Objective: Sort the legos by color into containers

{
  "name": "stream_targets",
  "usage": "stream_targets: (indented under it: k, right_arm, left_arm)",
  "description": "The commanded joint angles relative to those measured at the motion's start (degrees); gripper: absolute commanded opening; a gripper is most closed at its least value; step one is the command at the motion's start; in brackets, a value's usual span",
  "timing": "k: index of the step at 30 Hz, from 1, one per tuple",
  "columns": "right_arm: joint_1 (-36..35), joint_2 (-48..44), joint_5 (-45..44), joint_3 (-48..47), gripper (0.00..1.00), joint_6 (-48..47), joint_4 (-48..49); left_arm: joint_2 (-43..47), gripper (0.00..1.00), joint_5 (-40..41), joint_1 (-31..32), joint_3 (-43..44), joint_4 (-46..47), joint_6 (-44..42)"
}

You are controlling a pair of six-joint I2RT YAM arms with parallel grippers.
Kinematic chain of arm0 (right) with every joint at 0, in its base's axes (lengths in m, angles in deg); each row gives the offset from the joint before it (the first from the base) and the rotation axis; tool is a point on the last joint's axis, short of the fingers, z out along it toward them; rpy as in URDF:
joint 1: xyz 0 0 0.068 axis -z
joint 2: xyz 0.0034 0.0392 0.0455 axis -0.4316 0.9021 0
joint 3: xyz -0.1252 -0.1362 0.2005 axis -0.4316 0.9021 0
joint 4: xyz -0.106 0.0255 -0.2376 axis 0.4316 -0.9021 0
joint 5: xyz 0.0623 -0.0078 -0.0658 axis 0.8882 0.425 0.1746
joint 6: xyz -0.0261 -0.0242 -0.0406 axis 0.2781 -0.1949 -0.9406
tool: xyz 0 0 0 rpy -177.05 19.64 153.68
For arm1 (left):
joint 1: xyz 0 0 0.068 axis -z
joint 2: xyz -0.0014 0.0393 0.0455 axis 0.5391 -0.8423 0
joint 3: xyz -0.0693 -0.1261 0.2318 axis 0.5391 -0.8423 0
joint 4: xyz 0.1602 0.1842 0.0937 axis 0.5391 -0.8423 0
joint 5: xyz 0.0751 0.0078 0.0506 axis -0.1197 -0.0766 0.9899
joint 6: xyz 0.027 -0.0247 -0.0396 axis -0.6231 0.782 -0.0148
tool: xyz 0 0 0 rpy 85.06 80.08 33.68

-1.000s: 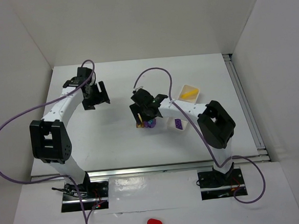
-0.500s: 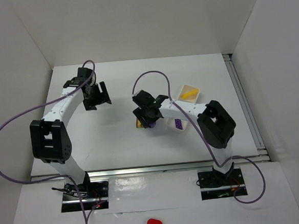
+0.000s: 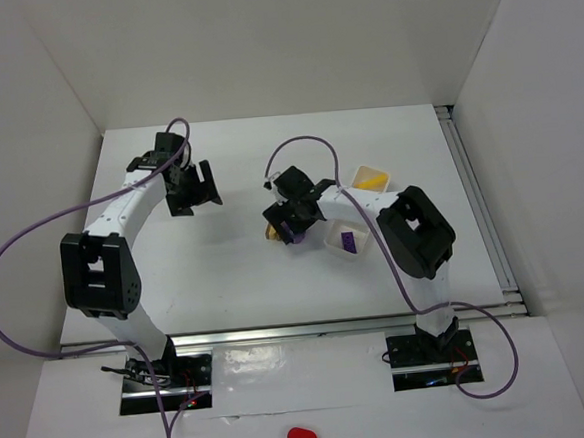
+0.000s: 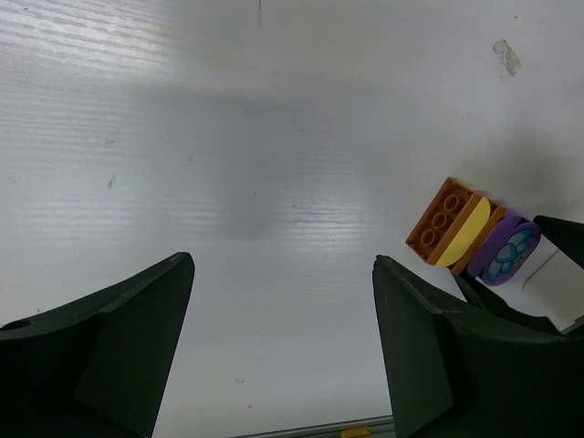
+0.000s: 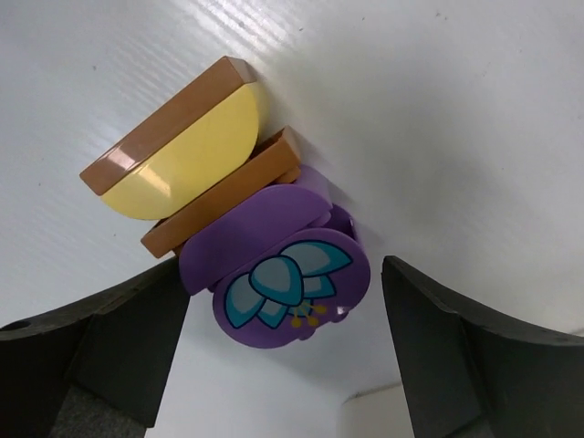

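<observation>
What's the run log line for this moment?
left gripper: open, empty | right gripper: open over purple flower piece | piece touches orange bricks | purple brick in near tray

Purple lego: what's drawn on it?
The purple lego shows a teal-blue flower, clearest in the right wrist view.

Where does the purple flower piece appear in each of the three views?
Top external: flower piece at centre, mostly hidden under the right gripper.
Left wrist: flower piece at far right, mid-height.
Right wrist: flower piece at centre.
Shared landmark: orange brick touching it.
</observation>
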Motion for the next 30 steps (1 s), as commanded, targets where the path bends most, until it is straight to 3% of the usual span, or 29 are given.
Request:
stream_targets:
  k: [1,2,10,14,16,17,19,23,27,30]
  right_arm:
    - [2.25,-0.38,7.17,1.24,0.89,-2.88,6.88]
    - [2.25,-0.38,8.4,1.24,0.85,-2.88,6.89]
    - [2.87,0.16,13.16,0.8,0.88,-4.73,6.19]
    - [2.34,-0.47,11.94,1.42,0.76,-4.73,6.19]
    - [2.34,-0.47,11.93,0.9,0.76,-4.73,5.13]
    - [2.34,-0.99,11.93,0.89,0.84,-4.73,4.52]
    - [2.34,-0.99,11.32,0.89,0.92,-4.11,4.52]
    - [1.82,-0.99,10.09,0.89,0.85,-4.64,3.99]
    - [1.29,-0.3,10.79,0.11,0.95,-5.34,1.97]
    - [0.58,-0.29,10.09,-1.04,0.9,-5.87,0.74]
  left_arm:
    - [-1.34,0.89,-1.7,0.13,1.58,0.3,-2.21]
    - [-1.95,0.89,-1.7,0.13,2.19,-0.31,-2.21]
    - [-4.33,0.89,-3.01,0.13,4.47,-1.37,-3.35]
    - [-4.86,0.89,-5.65,0.13,5.0,-1.37,-3.35]
    - [-5.47,0.89,-6.44,0.13,5.01,-1.37,-3.35]
    - [-5.47,0.89,-7.06,0.13,5.7,-1.37,-3.35]
    - [-6.09,0.89,-7.58,0.13,6.49,-1.37,-3.88]
    - [-6.7,0.89,-8.11,0.13,7.64,-1.89,-3.88]
    - [-6.7,0.89,-8.12,0.13,7.64,-1.9,-4.4]
    - [-6.7,0.89,-8.12,0.13,7.64,-1.9,-4.41]
